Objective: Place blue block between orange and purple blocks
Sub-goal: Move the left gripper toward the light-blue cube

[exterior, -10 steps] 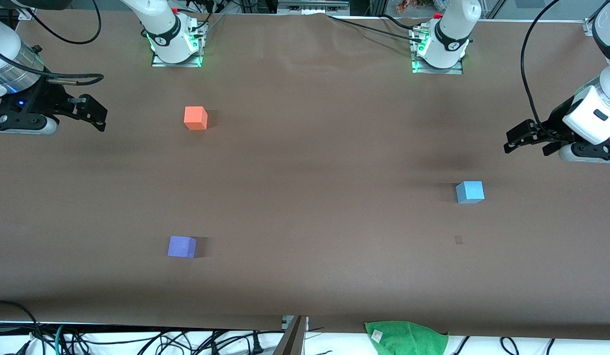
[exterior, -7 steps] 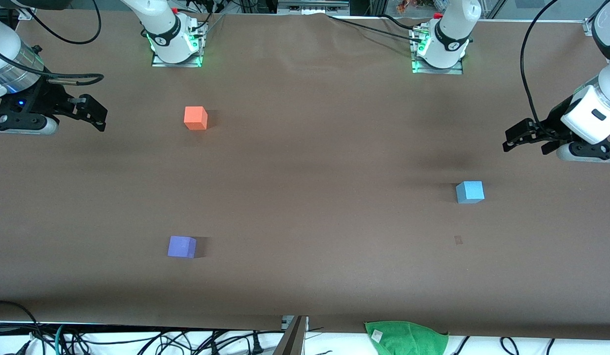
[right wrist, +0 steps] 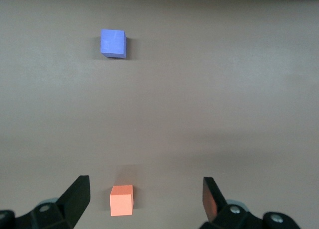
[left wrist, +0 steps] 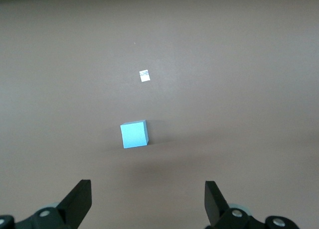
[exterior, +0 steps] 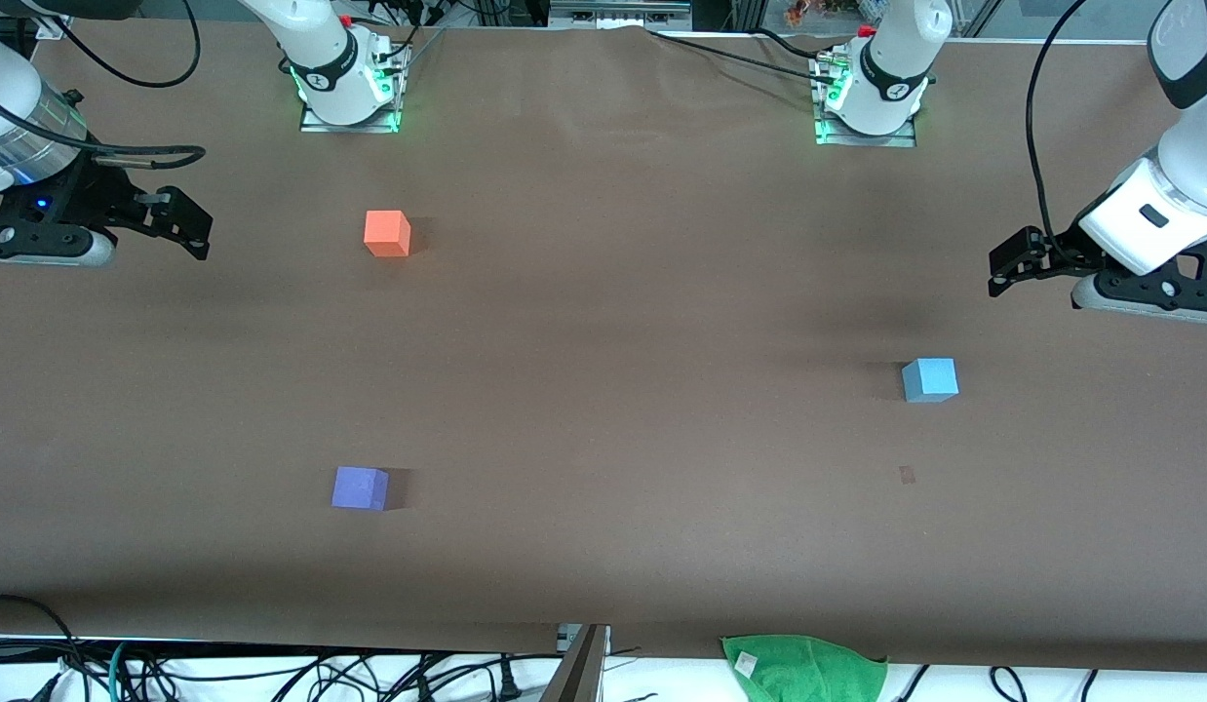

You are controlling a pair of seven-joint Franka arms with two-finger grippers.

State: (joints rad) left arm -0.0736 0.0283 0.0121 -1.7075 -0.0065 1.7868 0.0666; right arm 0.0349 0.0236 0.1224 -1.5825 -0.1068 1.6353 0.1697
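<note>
Brown table (exterior: 603,322) cover, faintly creased. Cables and green cloth (exterior: 803,668) along its camera-side edge. Blue block (exterior: 930,379) rests toward left arm's end. Orange block (exterior: 387,233) and purple block (exterior: 360,487) sit toward right arm's end, purple nearer camera. Left gripper (exterior: 1003,273) hangs over table, fingers apart. Right gripper (exterior: 189,229) waits, fingers apart, empty.

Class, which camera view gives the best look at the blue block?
The left wrist view: the blue block sits large and unobstructed on the table beyond the open left gripper fingers. The front view shows it small; the right wrist view misses it.
</note>
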